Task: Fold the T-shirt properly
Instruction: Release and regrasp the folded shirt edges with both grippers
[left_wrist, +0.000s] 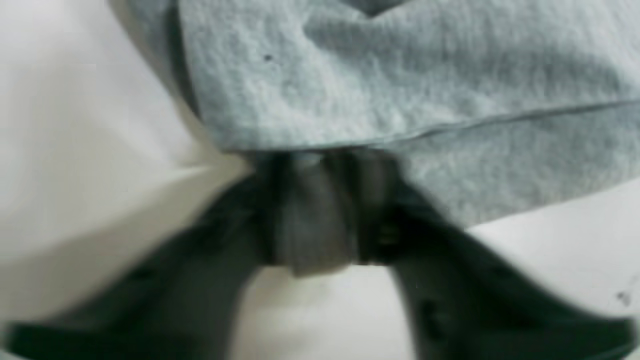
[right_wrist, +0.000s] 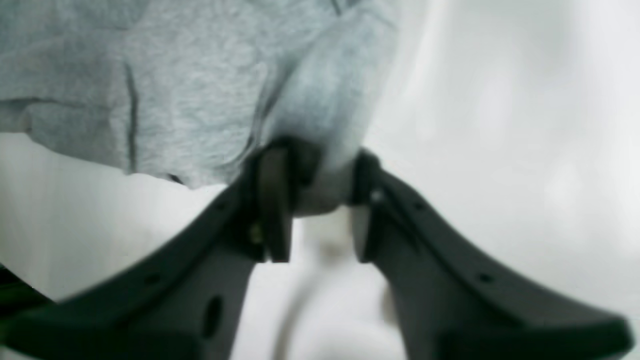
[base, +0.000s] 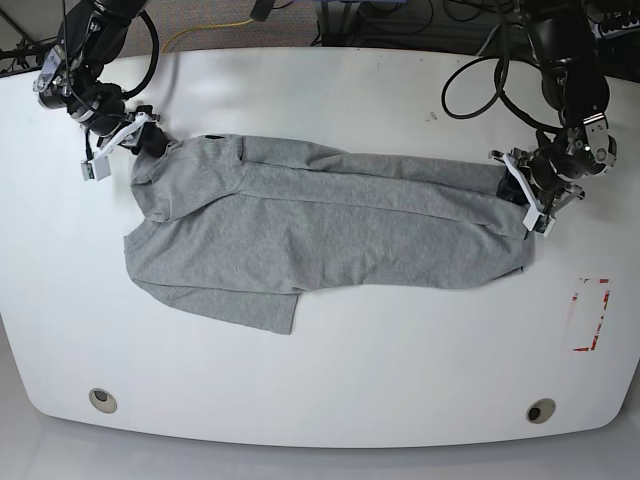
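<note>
Your T-shirt (base: 320, 235) lies across the bench (base: 330, 390), one long fold made — more remain. Left pincer (left_wrist: 320, 165) and right pincer (right_wrist: 312, 170) each pinch an end of it.

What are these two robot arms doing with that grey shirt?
They are folding a grey T-shirt that lies partly folded lengthwise on the white table. The left gripper has pinched one end of the shirt and the right gripper the opposite end, each clamping a bunch of fabric above the table surface.
</note>
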